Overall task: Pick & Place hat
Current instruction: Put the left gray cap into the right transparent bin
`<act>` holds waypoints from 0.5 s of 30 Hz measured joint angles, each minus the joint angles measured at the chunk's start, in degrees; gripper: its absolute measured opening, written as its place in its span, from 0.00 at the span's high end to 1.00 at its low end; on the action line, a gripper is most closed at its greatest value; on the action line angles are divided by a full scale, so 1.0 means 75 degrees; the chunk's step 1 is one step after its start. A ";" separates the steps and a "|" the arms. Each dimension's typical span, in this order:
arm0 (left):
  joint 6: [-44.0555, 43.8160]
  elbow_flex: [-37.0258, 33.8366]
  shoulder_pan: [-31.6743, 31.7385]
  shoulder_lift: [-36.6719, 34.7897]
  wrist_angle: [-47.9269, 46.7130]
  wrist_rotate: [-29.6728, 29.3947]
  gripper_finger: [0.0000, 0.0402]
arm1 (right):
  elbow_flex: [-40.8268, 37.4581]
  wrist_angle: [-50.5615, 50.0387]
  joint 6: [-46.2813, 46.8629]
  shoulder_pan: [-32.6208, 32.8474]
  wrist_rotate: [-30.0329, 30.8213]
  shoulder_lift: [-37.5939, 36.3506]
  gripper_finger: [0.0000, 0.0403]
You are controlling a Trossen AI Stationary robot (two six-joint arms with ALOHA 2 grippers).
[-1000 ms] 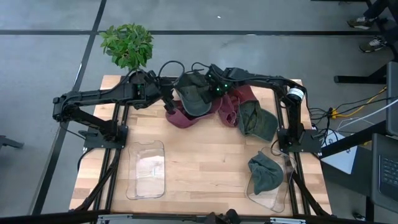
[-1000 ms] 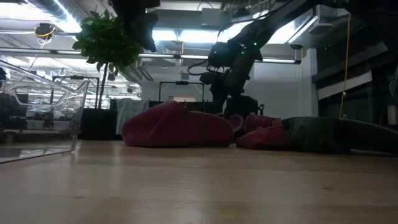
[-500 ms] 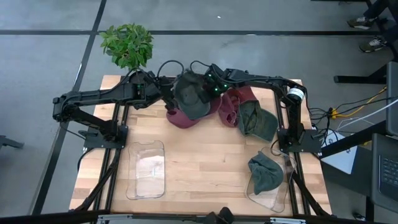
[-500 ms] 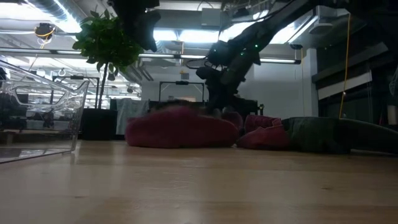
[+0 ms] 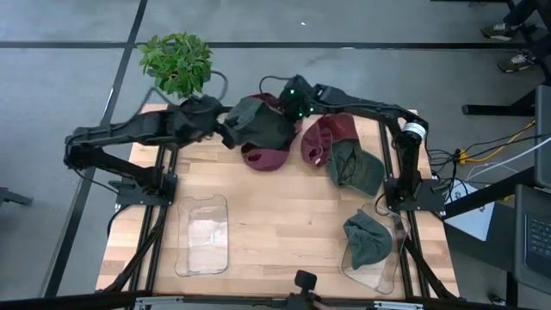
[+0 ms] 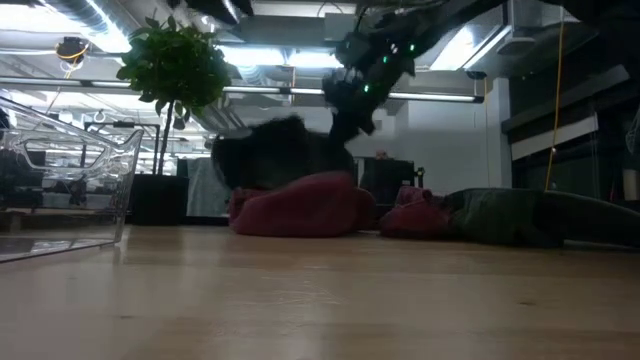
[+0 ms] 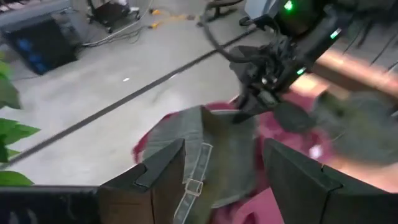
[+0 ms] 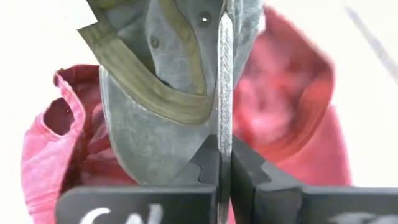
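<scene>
A dark green hat (image 5: 255, 124) hangs at the table's far side above a red hat (image 5: 266, 158), between my two grippers. My right gripper (image 5: 287, 105) is shut on it from the right. My left gripper (image 7: 224, 180) stands open at the hat's left end, with the strap end (image 7: 198, 167) between its fingers. In the low view the hat (image 6: 275, 150) is a blurred dark shape over the red hat (image 6: 300, 205). A second red hat (image 5: 329, 136) and another green hat (image 5: 353, 168) lie to the right. My right gripper pinches the hat's rim (image 8: 224, 106) between its two shut fingers (image 8: 245, 171). The rim shows edge-on, and the inside band (image 8: 155, 93) faces the wrist camera. The fingers slant down from the table's right. The hat is lifted above the red hat. Whether my left gripper touches the hat, I cannot tell.
A clear tray (image 5: 203, 234) lies at the near left. A second clear tray (image 5: 385, 267) at the near right holds a green hat (image 5: 366, 241). A potted plant (image 5: 176, 62) stands beyond the far left corner. The table's middle is bare wood (image 5: 284, 224).
Both grippers have risen and rolled at the wrist. The green hat, which rested on the red hat, has come up with my right gripper and now stretches further toward the table's left. The red hat stays on the table.
</scene>
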 joint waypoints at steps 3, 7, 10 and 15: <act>-0.0166 0.0191 -0.0160 -0.0403 -0.0009 0.0260 0.48 | 0.0233 0.0244 -0.1127 -0.0034 -0.0010 -0.0285 0.97; -0.0166 0.0344 -0.0311 -0.0938 0.0008 0.0903 0.48 | 0.0428 0.0689 -0.2423 -0.0059 -0.0171 -0.0765 0.97; -0.0166 0.0414 -0.0373 -0.1309 0.0012 0.1405 0.48 | 0.0635 0.0853 -0.3392 -0.0111 -0.0716 -0.1125 0.97; 0.0074 0.0420 -0.0488 -0.1902 0.0016 0.1949 0.48 | 0.0856 0.1032 -0.4075 -0.0178 -0.1645 -0.1691 0.97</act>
